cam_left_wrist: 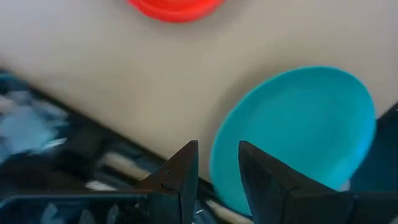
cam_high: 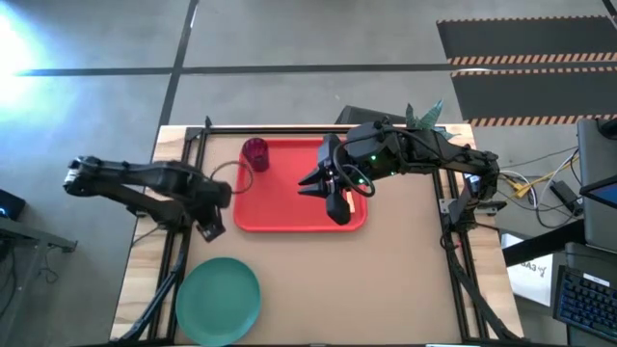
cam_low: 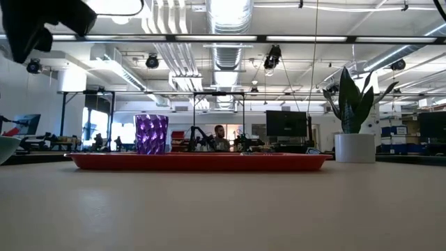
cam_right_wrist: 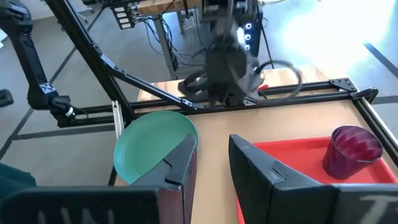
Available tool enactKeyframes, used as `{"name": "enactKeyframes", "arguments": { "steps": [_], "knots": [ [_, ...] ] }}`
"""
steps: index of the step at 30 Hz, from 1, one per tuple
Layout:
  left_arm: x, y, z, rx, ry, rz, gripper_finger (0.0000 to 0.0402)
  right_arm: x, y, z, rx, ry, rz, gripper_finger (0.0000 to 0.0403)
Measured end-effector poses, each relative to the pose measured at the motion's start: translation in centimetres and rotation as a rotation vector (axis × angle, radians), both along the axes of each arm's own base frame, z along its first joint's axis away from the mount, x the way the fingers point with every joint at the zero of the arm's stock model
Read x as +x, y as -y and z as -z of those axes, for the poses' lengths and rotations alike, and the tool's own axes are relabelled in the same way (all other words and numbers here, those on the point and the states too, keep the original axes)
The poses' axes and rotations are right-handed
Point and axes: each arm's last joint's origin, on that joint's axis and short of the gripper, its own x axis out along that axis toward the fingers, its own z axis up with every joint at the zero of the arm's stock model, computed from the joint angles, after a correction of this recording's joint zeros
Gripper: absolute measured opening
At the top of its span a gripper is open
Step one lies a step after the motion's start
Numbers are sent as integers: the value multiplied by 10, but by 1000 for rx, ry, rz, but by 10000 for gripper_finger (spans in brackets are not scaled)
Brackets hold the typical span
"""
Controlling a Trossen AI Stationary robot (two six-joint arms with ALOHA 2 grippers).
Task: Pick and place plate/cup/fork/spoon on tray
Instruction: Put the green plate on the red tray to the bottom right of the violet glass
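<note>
The teal plate [cam_high: 219, 301] lies flat on the table near its near-left corner. My left gripper [cam_high: 210, 229] hangs open above the table's left side, between the plate and the red tray [cam_high: 280, 207], and points down. In its wrist view the plate [cam_left_wrist: 298, 130] shows beyond the fingers. The purple cup [cam_high: 254, 154] stands upright in the tray's far-left corner. My right gripper [cam_high: 333, 207] is open, held high over the tray's right half. An orange-tan sliver [cam_high: 351, 201] shows beside it; fork or spoon, I cannot tell.
A white pot with a green plant [cam_low: 355, 146] stands at the table's far right. Black frame rails [cam_high: 183, 193] run along the table's left, right and far edges. Bare tabletop [cam_high: 386, 289] lies between the tray and the near edge.
</note>
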Motion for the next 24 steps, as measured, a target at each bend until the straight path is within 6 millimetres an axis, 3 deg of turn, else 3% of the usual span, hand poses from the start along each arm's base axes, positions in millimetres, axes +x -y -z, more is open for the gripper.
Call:
{"name": "enactKeyframes", "arguments": {
  "steps": [9,24],
  "knots": [
    [23,33,49,-175,93,34,96,-1,0,3,-10,-35,-10,82],
    [15,61,101,-121,-106,184,96,-1,0,3,-11,-34,-11,82]
  ]
}}
